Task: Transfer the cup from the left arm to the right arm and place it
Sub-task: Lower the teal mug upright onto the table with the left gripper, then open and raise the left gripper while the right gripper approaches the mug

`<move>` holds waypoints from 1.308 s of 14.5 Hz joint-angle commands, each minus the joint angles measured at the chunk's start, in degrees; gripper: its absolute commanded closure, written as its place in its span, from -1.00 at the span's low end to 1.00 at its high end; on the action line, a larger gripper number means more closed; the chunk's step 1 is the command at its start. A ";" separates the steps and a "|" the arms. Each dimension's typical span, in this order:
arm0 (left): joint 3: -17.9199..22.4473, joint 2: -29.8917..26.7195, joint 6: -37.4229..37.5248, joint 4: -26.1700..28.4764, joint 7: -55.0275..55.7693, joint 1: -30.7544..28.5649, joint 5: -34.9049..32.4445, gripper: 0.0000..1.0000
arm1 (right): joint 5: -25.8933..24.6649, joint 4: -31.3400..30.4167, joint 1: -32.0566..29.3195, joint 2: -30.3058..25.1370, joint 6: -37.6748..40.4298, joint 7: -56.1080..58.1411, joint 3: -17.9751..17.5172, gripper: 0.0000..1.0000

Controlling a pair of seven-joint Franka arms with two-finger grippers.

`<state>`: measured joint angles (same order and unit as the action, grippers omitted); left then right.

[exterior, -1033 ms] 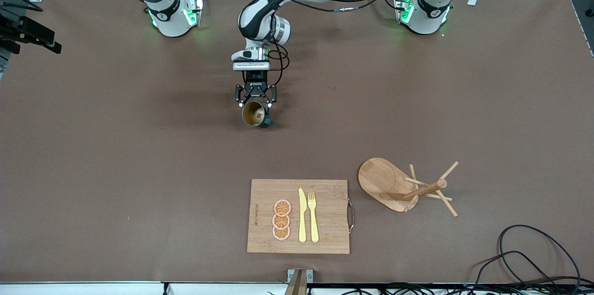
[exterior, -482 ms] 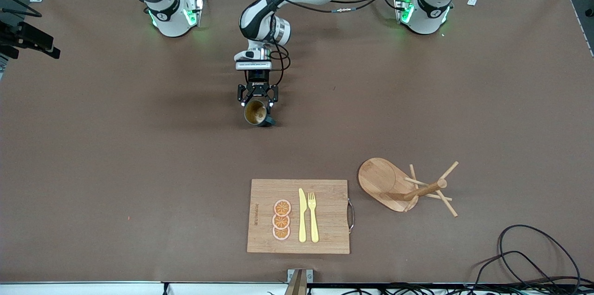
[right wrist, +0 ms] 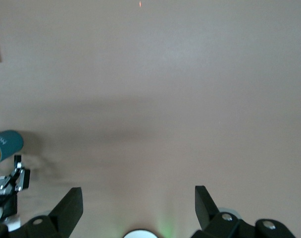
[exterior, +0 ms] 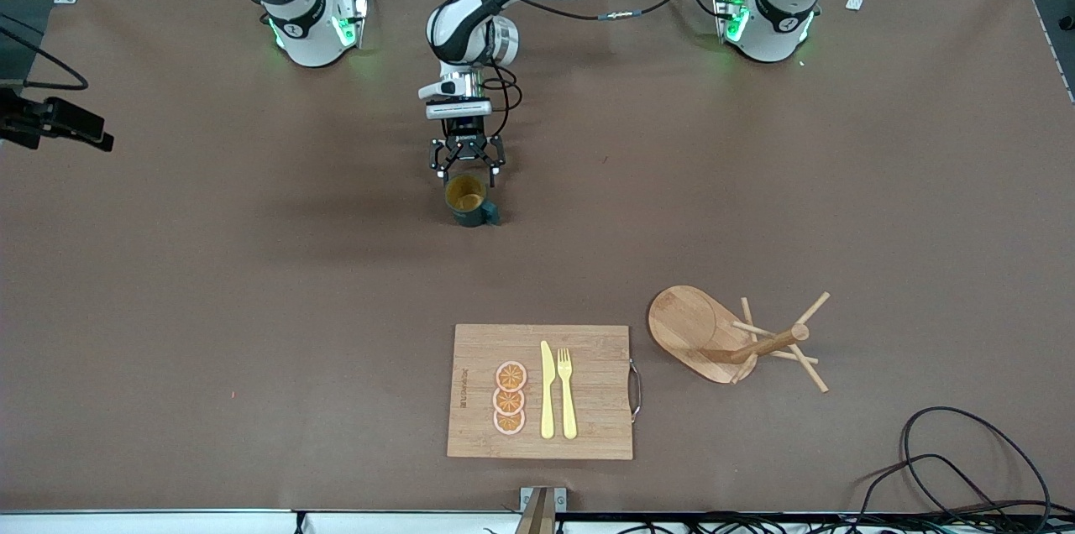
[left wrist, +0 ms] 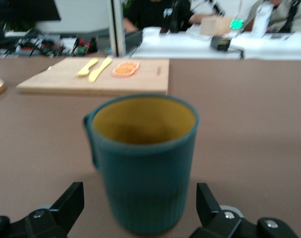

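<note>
You had a wide brown table (exterior: pixel 252 282) in front of you, matte and bare over most of its spread, with the two arm bases along its top edge in the front view. The cup (exterior: pixel 469 201) stood upright on that surface near the middle of the table, its yellow inside showing. The left gripper (exterior: pixel 467 168) sat just beside it, fingers (left wrist: pixel 66 206) spread wide to either side of the ribbed wall and not touching it, so the cup was released. The right gripper (right wrist: pixel 138 210) hung over bare table toward the right arm's end, its jaws parted and holding nothing.

Nearer the front camera than the cup lay a wooden cutting board (exterior: pixel 596 387) carrying three orange slices (exterior: pixel 510 398), a yellow knife (exterior: pixel 547 390) and a yellow fork (exterior: pixel 568 392). Beside it, toward the left arm's end, a wooden peg rack (exterior: pixel 731 339) lay tipped over. Black cables (exterior: pixel 966 467) coiled at the table's corner. In the left wrist view you could see white benches and clutter past the table edge, too blurred to name.
</note>
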<state>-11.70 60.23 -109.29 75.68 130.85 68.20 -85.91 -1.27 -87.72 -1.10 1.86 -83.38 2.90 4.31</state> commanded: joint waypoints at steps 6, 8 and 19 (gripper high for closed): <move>-3.06 -10.37 -1.80 0.34 -11.29 -3.33 24.00 -1.00 | -0.84 0.01 -0.48 7.37 -4.95 -0.35 -0.44 -1.00; -2.98 -13.02 -2.33 0.34 -15.34 -4.47 30.68 -1.00 | -0.23 -1.74 -0.21 7.46 -7.23 -2.97 -0.44 -1.00; -2.98 -30.77 -2.42 0.78 -51.35 -21.16 58.02 -1.00 | 3.47 -8.42 13.48 6.84 -9.78 -65.77 -0.79 -1.00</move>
<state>-14.09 33.29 -111.17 74.25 86.00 50.85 -31.97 1.85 -93.51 9.04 10.57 -91.71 -52.06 3.30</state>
